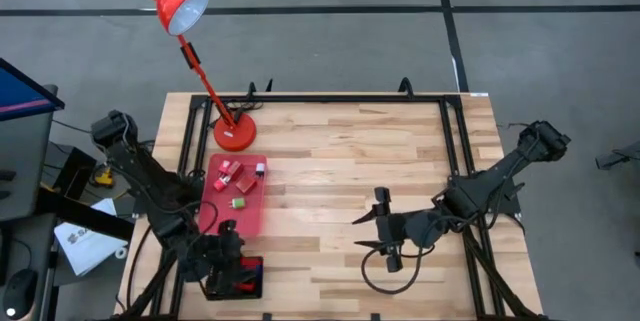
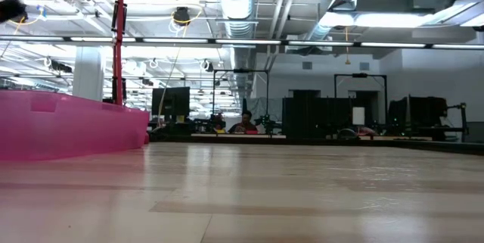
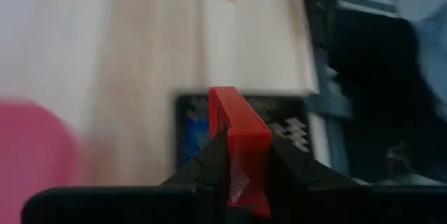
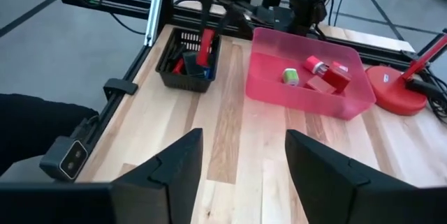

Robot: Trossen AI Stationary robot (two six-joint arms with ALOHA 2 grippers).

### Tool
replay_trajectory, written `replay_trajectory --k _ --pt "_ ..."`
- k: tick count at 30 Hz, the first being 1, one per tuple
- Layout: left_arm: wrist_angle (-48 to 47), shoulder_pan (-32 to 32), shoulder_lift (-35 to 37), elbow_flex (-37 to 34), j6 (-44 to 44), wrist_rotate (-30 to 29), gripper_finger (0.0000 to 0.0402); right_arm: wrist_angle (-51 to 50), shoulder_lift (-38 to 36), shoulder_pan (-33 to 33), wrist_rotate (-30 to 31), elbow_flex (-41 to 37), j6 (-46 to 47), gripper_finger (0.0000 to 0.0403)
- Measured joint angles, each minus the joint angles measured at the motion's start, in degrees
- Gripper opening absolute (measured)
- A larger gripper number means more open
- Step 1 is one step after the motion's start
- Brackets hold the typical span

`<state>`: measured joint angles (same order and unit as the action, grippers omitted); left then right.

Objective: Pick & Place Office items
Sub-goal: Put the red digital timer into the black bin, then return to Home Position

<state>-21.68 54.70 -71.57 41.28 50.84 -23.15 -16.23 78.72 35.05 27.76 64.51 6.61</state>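
Left gripper pinches a long red plastic block upright over the black mesh basket at the table's front-left corner; other small pieces lie in the pink translucent tray; right gripper hovers mid-table, fingers spread.

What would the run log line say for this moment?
left pincer: shut on red piece, over black basket | right pincer: open, idle mid-table | pink tray: holds several pieces

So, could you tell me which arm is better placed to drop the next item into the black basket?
Left. The left gripper is shut on a red piece directly over the black basket, while the right gripper waits open at mid-table, holding nothing.
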Motion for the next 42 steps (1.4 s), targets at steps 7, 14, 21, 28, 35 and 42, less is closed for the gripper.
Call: replay_trajectory --k 7,14,21,28,35,42 --pt "-1.0 4.1 0.0 0.1 12.2 6.0 0.0057 0.0 0.0 0.7 1.2 0.0 1.4 0.0192" --pt "-9.3 7.9 0.0 0.1 25.4 10.9 0.0057 0.1 0.0 0.6 2.3 0.0 1.5 0.0192" --pt "-8.9 8.8 0.0 0.1 30.6 12.6 0.0090 0.1 0.0 0.6 2.3 0.0 2.0 0.0191" --pt "-9.9 8.8 0.0 0.1 30.5 8.9 0.0205 0.1 0.0 0.6 2.3 0.0 2.0 0.0191" --pt "-9.9 9.5 0.5 0.1 18.6 -0.3 0.0262 -0.3 -1.6 2.1 2.5 0.0 0.5 0.0191" --pt "-4.5 10.1 4.0 -10.9 13.6 -19.6 0.0236 -5.9 -4.6 5.5 5.8 0.0 3.3 0.0191"
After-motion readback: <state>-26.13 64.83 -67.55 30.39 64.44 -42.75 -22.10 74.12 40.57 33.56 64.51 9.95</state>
